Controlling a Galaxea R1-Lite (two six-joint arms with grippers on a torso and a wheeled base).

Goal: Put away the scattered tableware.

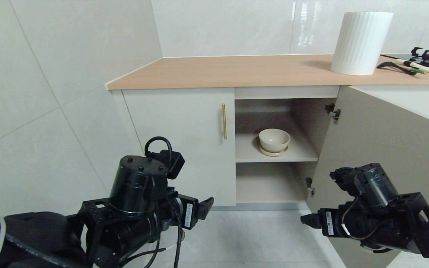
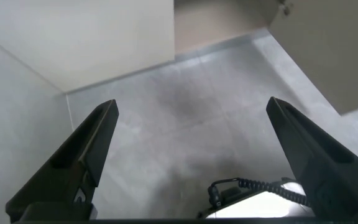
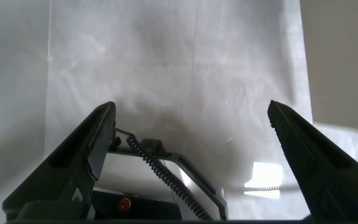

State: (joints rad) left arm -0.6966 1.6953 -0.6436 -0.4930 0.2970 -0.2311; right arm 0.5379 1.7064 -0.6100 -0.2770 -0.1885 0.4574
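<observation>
Both claws hang low in front of the cabinet. The left gripper [image 2: 191, 112] has its jaws spread wide with nothing between them, and the right gripper [image 3: 191, 115] is likewise wide and empty, both over the floor [image 1: 251, 238]. The tableware sits inside: a cream bowl [image 1: 274, 139] nested on a plate [image 1: 272, 152], near the front of the middle shelf [image 1: 296, 152]. That looks like a stowed spot, I'd say. The right door [image 1: 385, 149] is swung open, giving the arms a way in, while the left door [image 1: 184, 141] is shut, so whatever lies behind it is hidden. On the countertop [image 1: 218, 70] a white ribbed container [image 1: 361, 42] stands upright, its inside out of sight. Beside it some utensils [image 1: 412, 67] run off the frame edge, too cut off to name.
</observation>
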